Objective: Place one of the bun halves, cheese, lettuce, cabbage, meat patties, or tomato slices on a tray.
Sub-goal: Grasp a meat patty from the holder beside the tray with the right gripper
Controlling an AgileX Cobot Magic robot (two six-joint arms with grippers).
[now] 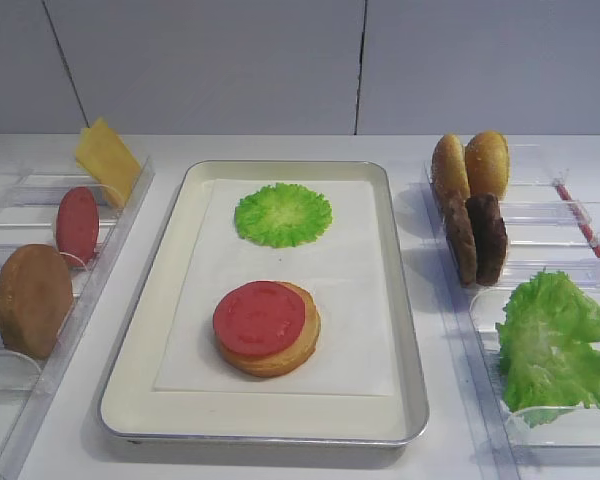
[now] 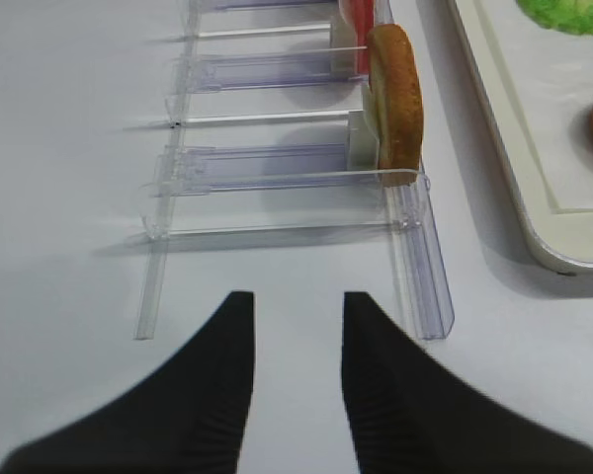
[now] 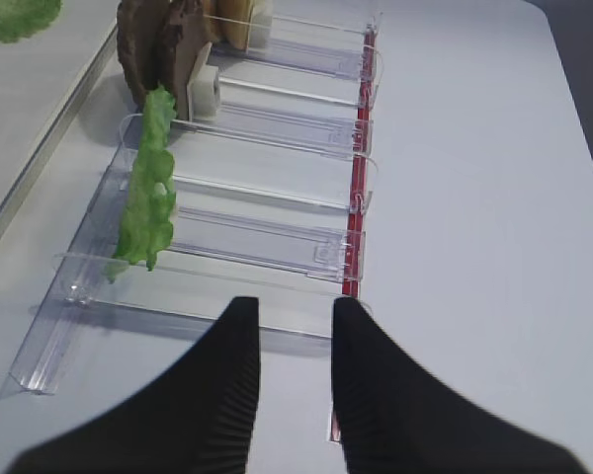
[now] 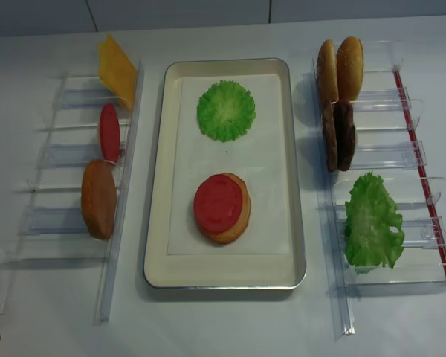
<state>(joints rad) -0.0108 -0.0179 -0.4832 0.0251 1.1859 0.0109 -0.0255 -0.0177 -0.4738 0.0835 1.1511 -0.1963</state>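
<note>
Well ahead of right gripper [image 3: 295, 341]: lettuce [image 3: 150, 183].

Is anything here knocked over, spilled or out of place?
Nothing stands out. On the tray, a tomato slice sits a little off-centre on a bun half, and a green leaf disc lies flat. The rest stands in the side racks; nothing spilled.

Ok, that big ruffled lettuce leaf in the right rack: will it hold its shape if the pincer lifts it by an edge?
Probably not fully. The lettuce leaf looks thin edge-on and leans on the clear rack, so expect some droop. Its crinkled, lobed rim may snag a divider. It seems light, so it could shift at first touch.
</note>
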